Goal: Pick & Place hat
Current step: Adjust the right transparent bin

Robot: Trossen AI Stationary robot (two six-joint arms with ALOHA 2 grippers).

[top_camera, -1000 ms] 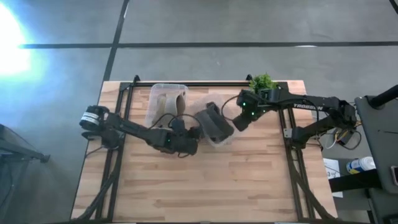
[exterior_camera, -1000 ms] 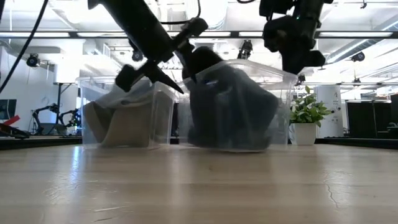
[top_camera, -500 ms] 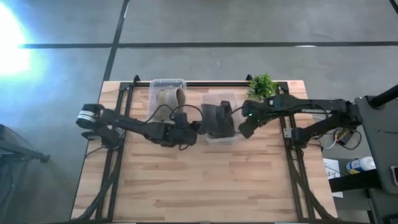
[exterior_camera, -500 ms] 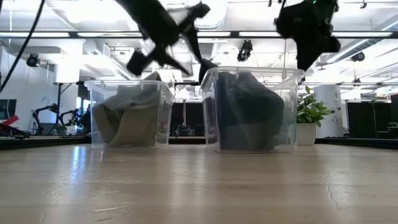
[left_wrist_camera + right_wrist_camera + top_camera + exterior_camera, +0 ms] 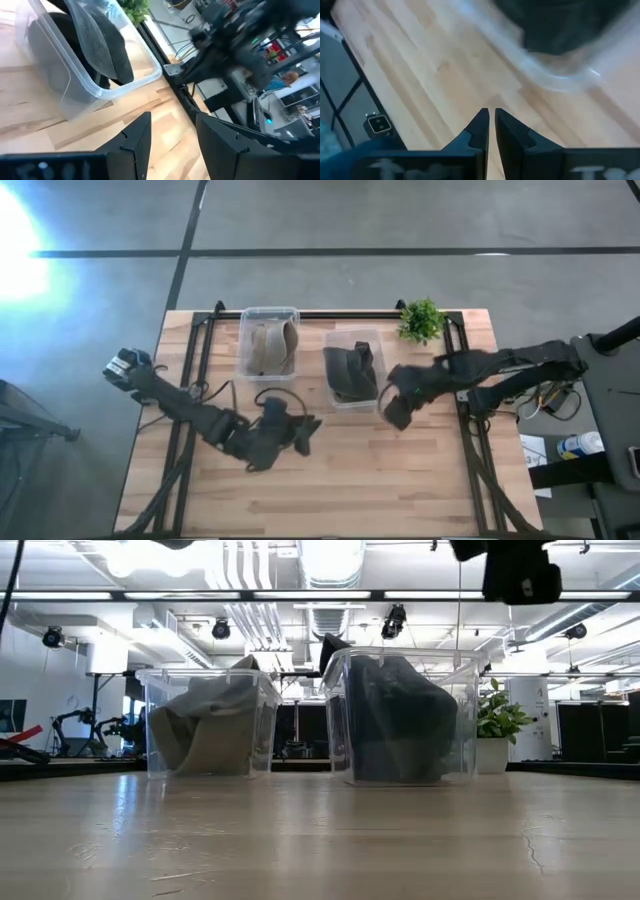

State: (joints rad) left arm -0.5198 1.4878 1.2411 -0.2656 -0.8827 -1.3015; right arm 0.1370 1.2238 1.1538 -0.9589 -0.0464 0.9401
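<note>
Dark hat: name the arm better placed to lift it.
Probably right: the right arm ends beside the bin holding the dark hat, jaws shut; the left arm, jaws open, is farther off.

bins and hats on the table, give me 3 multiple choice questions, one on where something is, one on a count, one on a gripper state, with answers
1. Where is the dark hat?
A. on the bare table
B. in the clear bin nearer the plant
C. in the left gripper

2. How many clear bins stand on the table?
A. one
B. two
C. three

3. How are the right gripper's fingers?
A. nearly together, holding nothing
B. clamped on a hat
C. spread wide

Answers:
1 B: the high view shows it inside the right bin, beside the plant.
2 B: the left bin holds a tan hat, and the right bin is the only other one.
3 A: the right wrist view shows the right gripper with only a slit between its fingers, over bare wood.
</note>
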